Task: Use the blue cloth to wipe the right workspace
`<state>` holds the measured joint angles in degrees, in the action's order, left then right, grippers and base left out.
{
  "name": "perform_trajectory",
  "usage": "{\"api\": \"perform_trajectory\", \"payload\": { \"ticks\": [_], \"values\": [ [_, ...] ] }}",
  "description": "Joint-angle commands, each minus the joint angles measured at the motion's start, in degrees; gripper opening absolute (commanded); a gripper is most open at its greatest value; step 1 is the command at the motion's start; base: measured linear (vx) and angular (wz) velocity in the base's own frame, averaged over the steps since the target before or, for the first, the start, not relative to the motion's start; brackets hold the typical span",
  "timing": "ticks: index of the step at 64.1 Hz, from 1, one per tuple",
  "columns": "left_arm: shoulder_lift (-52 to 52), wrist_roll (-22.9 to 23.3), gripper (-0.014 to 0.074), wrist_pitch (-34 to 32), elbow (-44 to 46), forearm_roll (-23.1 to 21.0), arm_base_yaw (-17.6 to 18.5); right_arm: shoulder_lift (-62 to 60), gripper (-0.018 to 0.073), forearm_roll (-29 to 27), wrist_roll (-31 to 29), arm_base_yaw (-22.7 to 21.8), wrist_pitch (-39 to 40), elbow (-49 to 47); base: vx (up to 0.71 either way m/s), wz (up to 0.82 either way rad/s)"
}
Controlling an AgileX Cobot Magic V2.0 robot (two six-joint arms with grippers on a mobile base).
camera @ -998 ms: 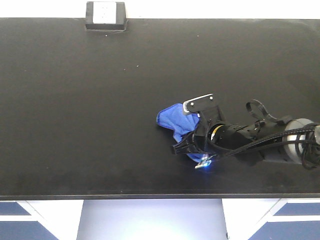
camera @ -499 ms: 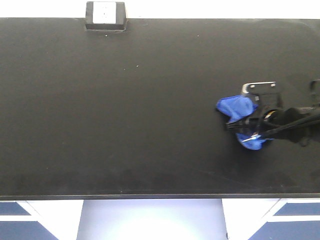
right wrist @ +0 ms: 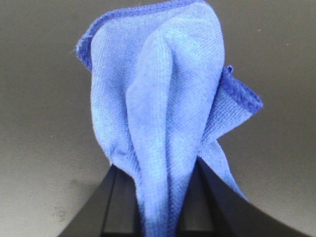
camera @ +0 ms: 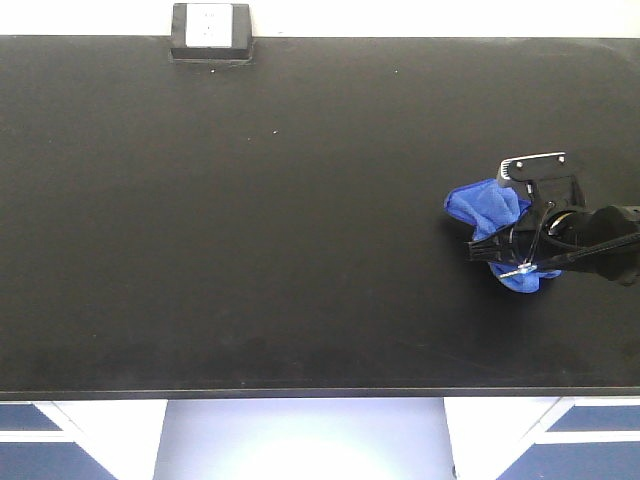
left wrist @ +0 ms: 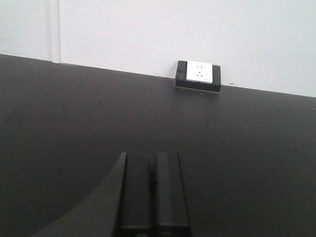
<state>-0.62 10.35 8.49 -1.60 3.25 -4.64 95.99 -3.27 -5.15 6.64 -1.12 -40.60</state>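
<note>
The blue cloth point(camera: 484, 208) lies bunched on the right part of the black benchtop, the right workspace point(camera: 250, 230). My right gripper point(camera: 492, 250) reaches in from the right edge and is shut on it. In the right wrist view the cloth point(right wrist: 158, 94) rises in folds from between the two dark fingers point(right wrist: 121, 197), pinched at the right gripper point(right wrist: 159, 177), with benchtop point(right wrist: 39, 123) around it. My left gripper point(left wrist: 153, 160) is shut with nothing in it, well above the benchtop point(left wrist: 74, 118). The front view does not show the left gripper.
A black-and-white socket box point(camera: 211, 32) sits at the benchtop's back edge by the white wall, and the left wrist view shows that socket box point(left wrist: 198, 75) too. The benchtop's far right corner point(camera: 626, 46) is rounded. Blue-and-white cabinet fronts point(camera: 60, 440) lie below the front edge.
My right gripper has dragged the blue cloth from the bench's middle towards the right edge, most of it in the first half second, then a little further right and farther back.
</note>
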Motion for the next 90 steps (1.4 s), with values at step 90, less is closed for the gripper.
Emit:
{"api": "perform_trajectory", "payload": {
  "ticks": [90],
  "values": [
    [-0.94, 0.49, -0.0006, -4.49, -1.76, -0.35, -0.05, -36.94, 0.0501, 3.27, 4.04, -0.34, -27.72, -1.08, 0.00, 0.00]
  ]
}}
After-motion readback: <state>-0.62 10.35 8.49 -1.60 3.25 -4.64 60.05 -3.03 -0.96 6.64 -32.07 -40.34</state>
